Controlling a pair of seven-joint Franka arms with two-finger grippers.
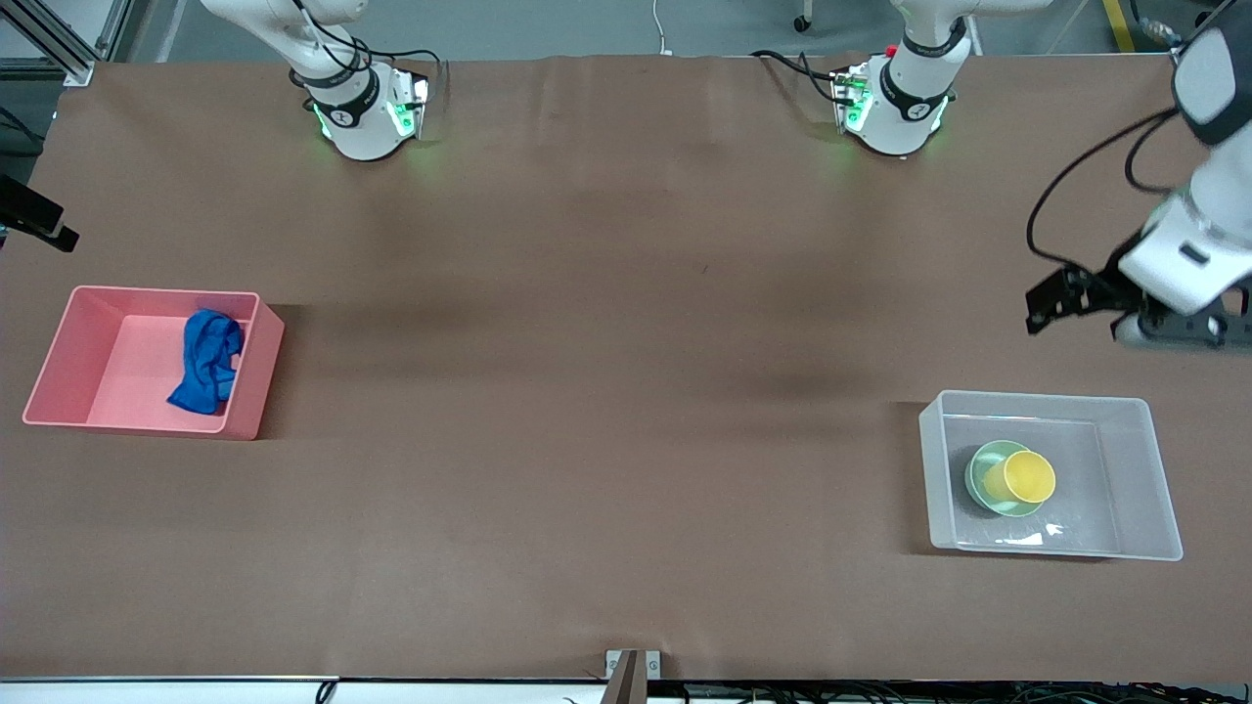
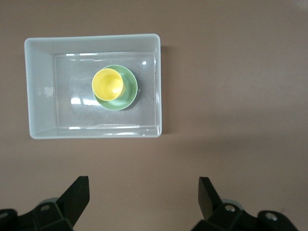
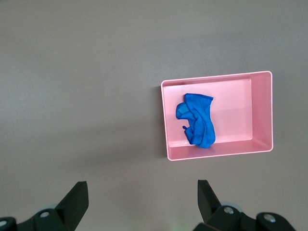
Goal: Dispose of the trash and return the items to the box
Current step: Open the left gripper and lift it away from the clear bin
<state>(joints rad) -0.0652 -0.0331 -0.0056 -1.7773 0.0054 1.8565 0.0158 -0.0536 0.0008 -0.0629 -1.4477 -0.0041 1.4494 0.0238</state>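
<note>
Bare table [image 1: 606,391] lies between pink bin [image 1: 59,342] and clear box [image 1: 1140,469].

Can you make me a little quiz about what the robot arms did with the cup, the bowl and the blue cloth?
1. True or false: the blue cloth lies in the pink bin.
2. What sits inside the green bowl in the clear box? A) the yellow cup B) a spoon C) nothing
3. Fill in: the left gripper holds ____.

Key: 1 true. 2 A. 3 nothing; the left gripper is open, up over bare table beside the clear box. The right gripper is open and empty too.
</note>
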